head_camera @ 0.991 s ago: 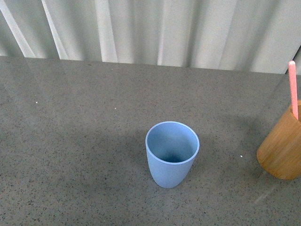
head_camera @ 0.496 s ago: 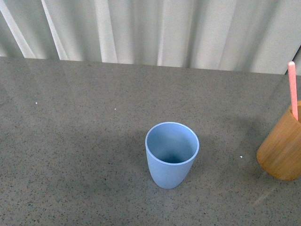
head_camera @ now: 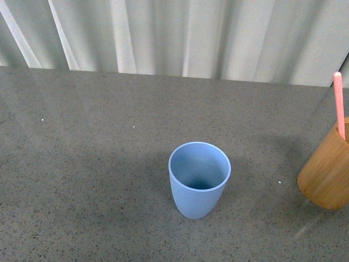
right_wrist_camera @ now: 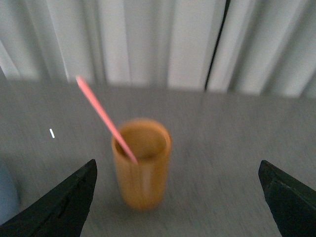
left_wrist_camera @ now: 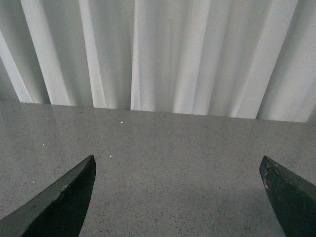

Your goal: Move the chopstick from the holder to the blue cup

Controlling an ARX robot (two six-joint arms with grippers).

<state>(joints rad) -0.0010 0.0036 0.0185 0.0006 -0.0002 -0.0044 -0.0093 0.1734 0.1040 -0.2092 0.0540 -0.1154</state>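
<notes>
Evidently nothing is gripped yet: on the grey table (head_camera: 82, 164) the holder (head_camera: 325, 174) (right side cut off in the front view) stands well apart from the blue cup (head_camera: 199, 180), the chopstick (head_camera: 339, 103) leaning in the holder. The right gripper (right_wrist_camera: 177, 168), jaws wide apart like those of the left gripper (left_wrist_camera: 177, 162), should pinch the stick above the rim and lift straight up. Its blurred view hides the stick's lower end.

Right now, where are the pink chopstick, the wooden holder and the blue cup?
chopstick (head_camera: 340, 105): front view, middle of its shaft.
holder (head_camera: 327, 172): front view, its outer side wall.
blue cup (head_camera: 193, 202): front view, its outer wall.
</notes>
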